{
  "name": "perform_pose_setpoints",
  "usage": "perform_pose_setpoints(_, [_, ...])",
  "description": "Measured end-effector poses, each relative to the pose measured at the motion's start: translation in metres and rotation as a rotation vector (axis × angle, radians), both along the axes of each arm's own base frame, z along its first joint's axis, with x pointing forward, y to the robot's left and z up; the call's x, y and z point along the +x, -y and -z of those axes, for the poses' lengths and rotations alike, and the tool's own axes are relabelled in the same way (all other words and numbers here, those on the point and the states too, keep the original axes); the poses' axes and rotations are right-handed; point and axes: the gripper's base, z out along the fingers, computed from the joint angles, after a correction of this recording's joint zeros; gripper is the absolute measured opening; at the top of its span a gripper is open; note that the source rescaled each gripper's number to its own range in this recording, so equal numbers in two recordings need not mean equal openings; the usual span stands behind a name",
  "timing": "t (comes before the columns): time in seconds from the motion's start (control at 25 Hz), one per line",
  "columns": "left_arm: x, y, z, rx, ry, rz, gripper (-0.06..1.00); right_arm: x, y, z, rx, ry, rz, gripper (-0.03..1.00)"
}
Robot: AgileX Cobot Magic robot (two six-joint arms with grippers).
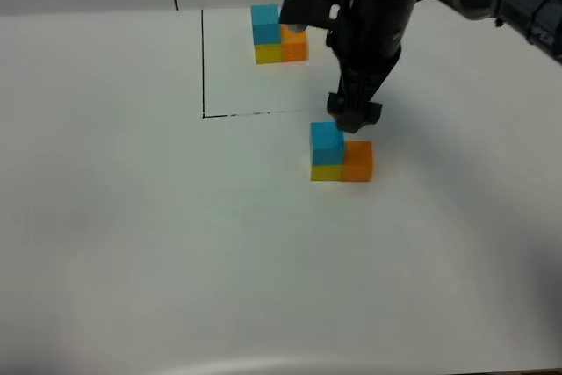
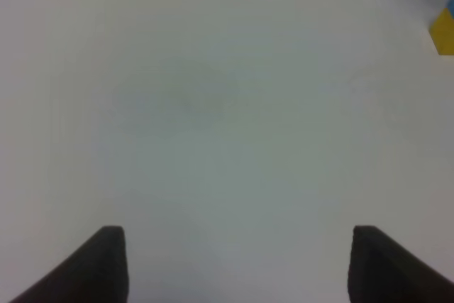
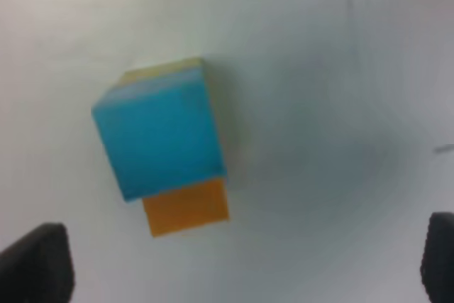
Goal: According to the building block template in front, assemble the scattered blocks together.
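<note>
Three blocks (image 1: 340,154) sit joined mid-table, blue on yellow, orange beside. Right gripper (image 1: 353,118) hangs just above them, jaws wide, empty. Template (image 1: 278,34) stands behind. Left gripper (image 2: 234,264) gapes, empty.

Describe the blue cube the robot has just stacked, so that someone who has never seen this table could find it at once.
Start at the black corner line drawn on the white table. Just outside it, below the right gripper, sits a three-cube cluster. The blue cube tops the yellow cube, beside the orange cube; the template lies inside the lines.
</note>
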Motion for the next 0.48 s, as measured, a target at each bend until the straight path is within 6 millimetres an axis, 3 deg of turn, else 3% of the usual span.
perform_pose_setpoints(0.24, [0.0,0.0,0.0,0.0,0.0,0.0,0.4,0.0,0.075,-0.021,0.14,0.086,0.459,1.0])
perform_pose_setpoints(0.48, [0.0,0.0,0.0,0.0,0.0,0.0,0.4,-0.038,0.145,-0.038,0.277,0.203,0.739,1.0])
